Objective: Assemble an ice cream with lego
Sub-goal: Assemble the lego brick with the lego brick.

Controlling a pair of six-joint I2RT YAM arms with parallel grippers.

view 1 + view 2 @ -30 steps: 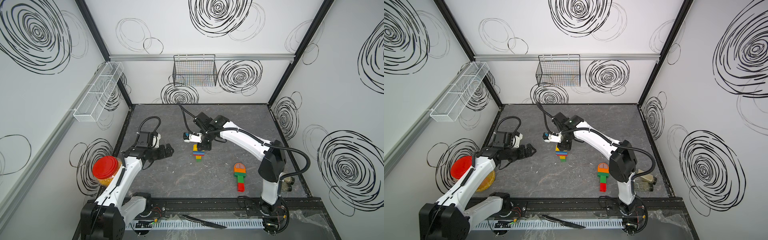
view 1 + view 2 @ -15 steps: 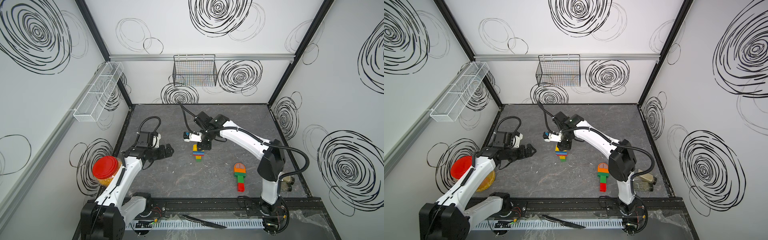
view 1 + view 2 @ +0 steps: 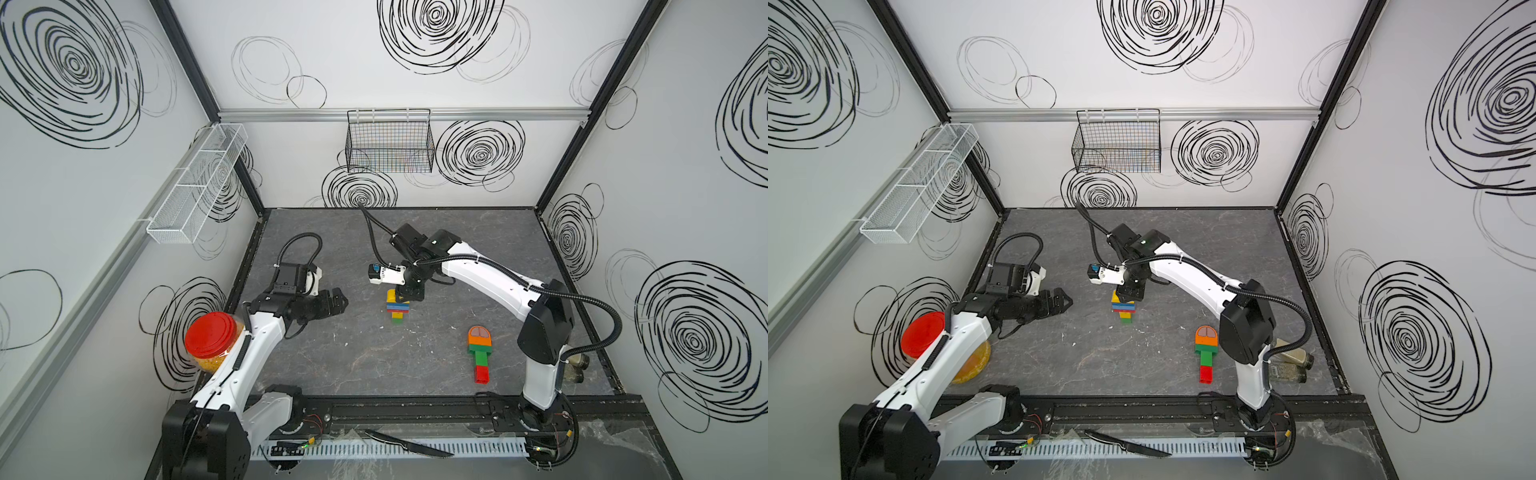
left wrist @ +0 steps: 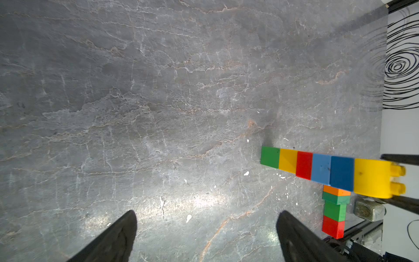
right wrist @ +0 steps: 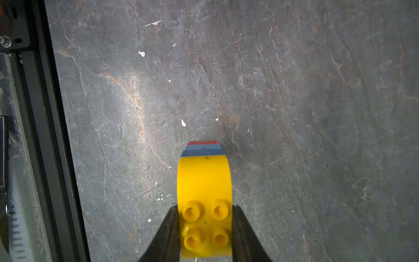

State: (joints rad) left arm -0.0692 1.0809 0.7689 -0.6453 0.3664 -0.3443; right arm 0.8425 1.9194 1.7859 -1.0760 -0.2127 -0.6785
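Now: on the grey marbled tabletop (image 3: 457, 249), mid-table, stands an upright multicoloured lego brick stack (image 3: 397, 309), long axis vertical. The right gripper (image 5: 205, 211) sits directly above, jaws clamped on its yellow domed top piece (image 5: 204, 179). The left gripper (image 4: 206, 213) waits side-on, apart, jaws wide, empty.

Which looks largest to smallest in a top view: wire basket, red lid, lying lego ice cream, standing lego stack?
wire basket
red lid
lying lego ice cream
standing lego stack, seen end-on from above, so foreshortened
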